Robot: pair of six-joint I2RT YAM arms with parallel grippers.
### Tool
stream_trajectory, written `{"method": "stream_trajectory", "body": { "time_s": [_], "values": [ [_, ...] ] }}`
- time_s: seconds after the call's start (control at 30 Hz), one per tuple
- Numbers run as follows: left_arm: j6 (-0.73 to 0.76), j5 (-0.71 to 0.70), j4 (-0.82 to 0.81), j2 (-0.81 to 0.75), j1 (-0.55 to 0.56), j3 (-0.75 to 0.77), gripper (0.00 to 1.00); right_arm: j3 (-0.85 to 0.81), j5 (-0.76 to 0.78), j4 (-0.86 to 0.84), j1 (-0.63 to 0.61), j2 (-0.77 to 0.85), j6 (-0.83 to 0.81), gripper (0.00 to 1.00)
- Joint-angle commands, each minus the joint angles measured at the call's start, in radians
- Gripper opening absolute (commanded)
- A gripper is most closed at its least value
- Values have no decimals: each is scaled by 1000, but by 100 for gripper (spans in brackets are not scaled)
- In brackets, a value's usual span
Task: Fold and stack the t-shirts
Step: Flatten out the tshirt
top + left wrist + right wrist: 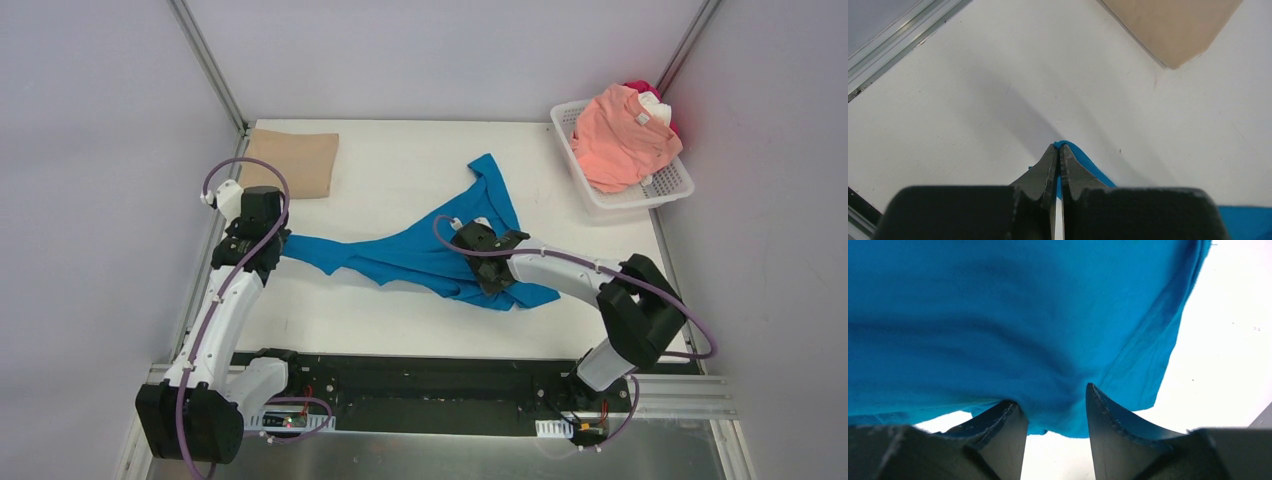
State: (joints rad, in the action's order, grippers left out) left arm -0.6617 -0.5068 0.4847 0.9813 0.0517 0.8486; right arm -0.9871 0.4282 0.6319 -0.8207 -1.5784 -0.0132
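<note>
That bright blue soft-cloth t-shirt (410, 255) sprawls across the white counter (400, 160) — looks floppy, light, so I'd grab corners. Left pincer (1058, 148) clenched on one corner; right pincer (1049, 394) spread open, straddling cloth.

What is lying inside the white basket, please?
A salmon-pink shirt fills the basket; white cloth and red cloth peek out behind it. Anything underneath is covered.
</note>
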Motion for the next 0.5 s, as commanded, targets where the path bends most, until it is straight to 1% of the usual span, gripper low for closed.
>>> {"method": "stream_trajectory", "body": {
  "time_s": [0.0,0.07,0.23,0.3,0.47],
  "values": [
    [21,-116,5,15,-21,39,0,10,-5,35,6,-56,-16,46],
    [25,-135,5,18,-29,40,0,10,-28,29,7,-56,-16,46],
    [29,-145,5,24,-46,47,0,35,-49,16,6,18,-25,46],
    [29,-148,5,30,-69,54,0,48,-66,12,10,39,-27,46],
    [35,-158,5,57,-92,77,0,61,-112,0,17,42,-31,46]
  ]
}}
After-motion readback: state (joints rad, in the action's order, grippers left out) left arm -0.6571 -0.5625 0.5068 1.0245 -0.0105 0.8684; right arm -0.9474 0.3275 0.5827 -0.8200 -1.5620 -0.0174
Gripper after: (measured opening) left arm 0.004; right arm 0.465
